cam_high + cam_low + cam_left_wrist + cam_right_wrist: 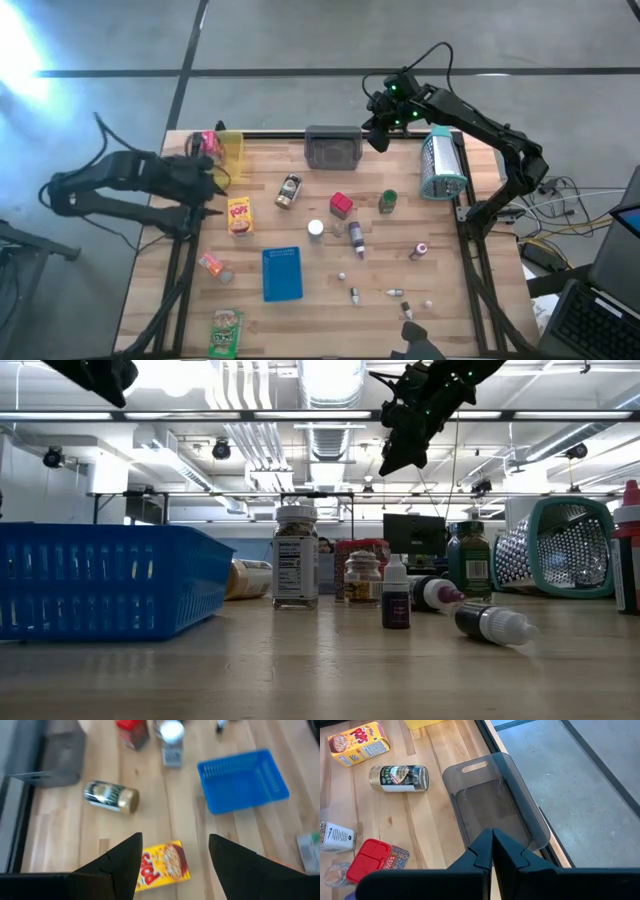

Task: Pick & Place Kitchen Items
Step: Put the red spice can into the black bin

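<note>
Yellow cereal box (162, 867): flat on the table (300, 325), beneath the left end effector (175, 862)
Left end effector: fingers apart, holding nothing
Right end effector (492, 851): fingers pressed together, empty, above the grey bin (495, 800)
Dark jar (399, 778): on its side beside that bin

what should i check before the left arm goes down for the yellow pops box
1. Left hand open over the table: ok.
2. Yellow Pops box lined up between its fingers: ok in the left wrist view.
3. Left hand empty: ok.
4. Room around the box: ok, the lying jar and blue basket sit apart from it.
5. Right hand out of the way: ok, shut and empty above the grey bin.
6. Height above the box: ok, the left hand is well above it.
</note>
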Robot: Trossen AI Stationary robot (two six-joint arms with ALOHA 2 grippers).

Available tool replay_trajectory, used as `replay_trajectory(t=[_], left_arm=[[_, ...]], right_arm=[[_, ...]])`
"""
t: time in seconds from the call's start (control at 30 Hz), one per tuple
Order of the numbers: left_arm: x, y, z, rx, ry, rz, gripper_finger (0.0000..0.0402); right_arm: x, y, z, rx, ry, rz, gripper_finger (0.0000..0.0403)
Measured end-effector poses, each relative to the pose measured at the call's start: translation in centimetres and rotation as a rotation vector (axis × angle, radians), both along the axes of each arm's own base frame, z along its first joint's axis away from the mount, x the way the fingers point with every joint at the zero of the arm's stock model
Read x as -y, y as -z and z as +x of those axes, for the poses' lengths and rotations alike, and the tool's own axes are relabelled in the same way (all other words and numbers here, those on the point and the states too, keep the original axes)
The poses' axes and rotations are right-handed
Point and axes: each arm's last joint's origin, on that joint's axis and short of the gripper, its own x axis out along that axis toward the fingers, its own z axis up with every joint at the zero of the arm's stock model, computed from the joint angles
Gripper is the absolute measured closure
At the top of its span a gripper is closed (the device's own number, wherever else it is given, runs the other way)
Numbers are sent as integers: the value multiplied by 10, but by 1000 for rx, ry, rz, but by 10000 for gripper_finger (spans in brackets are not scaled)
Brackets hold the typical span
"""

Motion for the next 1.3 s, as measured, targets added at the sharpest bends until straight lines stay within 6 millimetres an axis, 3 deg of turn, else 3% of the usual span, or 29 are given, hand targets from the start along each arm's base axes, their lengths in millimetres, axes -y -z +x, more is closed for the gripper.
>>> replay_trajectory(t=[0.3,0.57,1.0,1.3], left_arm=[[14,16,13,-204,98,23,168],[17,23,10,-370,56,8,168],[35,24,2,-407,112,-46,170],[59,32,-8,-444,149,-57,211]], right_arm=[[0,0,0,1,1,0,394],[0,0,0,3,10,5,394],[1,-1,1,27,54,27,394],[2,-2,2,46,78,41,394]])
